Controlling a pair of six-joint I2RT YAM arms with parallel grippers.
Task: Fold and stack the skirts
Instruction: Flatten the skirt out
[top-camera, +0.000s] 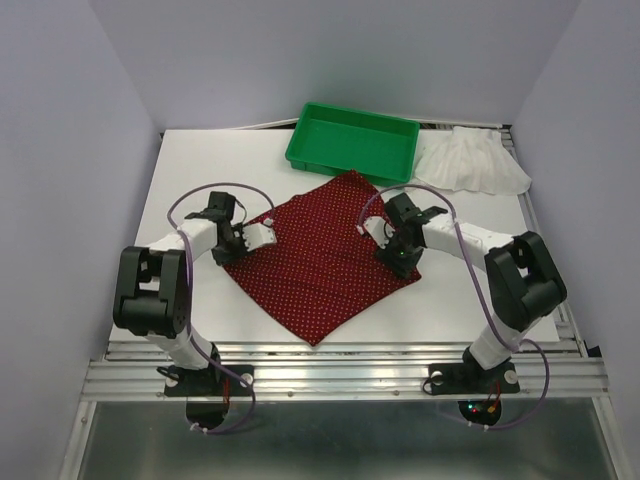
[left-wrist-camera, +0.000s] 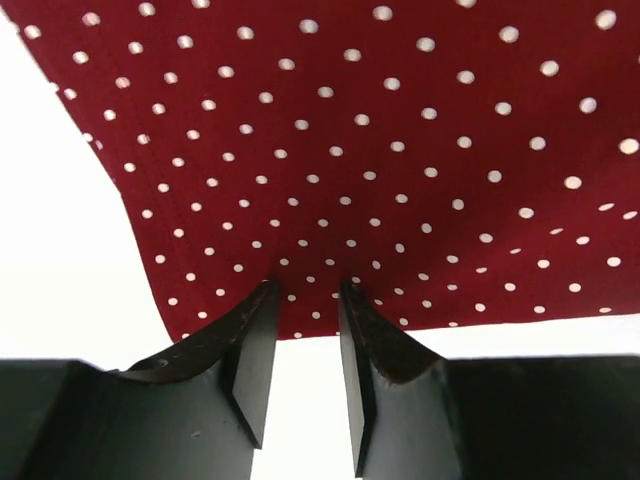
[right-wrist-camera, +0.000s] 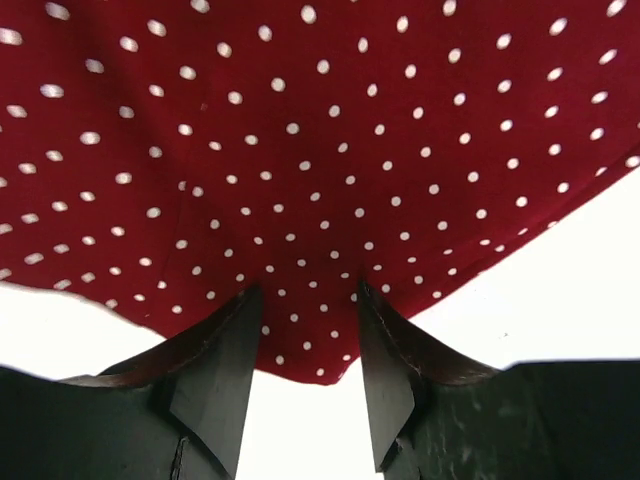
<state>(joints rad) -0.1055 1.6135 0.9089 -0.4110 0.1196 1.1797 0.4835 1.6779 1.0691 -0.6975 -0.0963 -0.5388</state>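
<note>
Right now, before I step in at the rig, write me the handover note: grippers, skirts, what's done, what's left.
Grippers: the left gripper has its jaws apart, tips on the red skirt at the edge near its left corner. The right gripper has its jaws apart, tips astride the skirt's right corner. Neither is clamped yet.
Things: the red skirt lies spread flat as a diamond mid-table. The white skirt lies at the far right, beside the green tray.
Done: white skirt folded, nothing stacked.
Left: fold the red skirt, stack the skirts.
</note>
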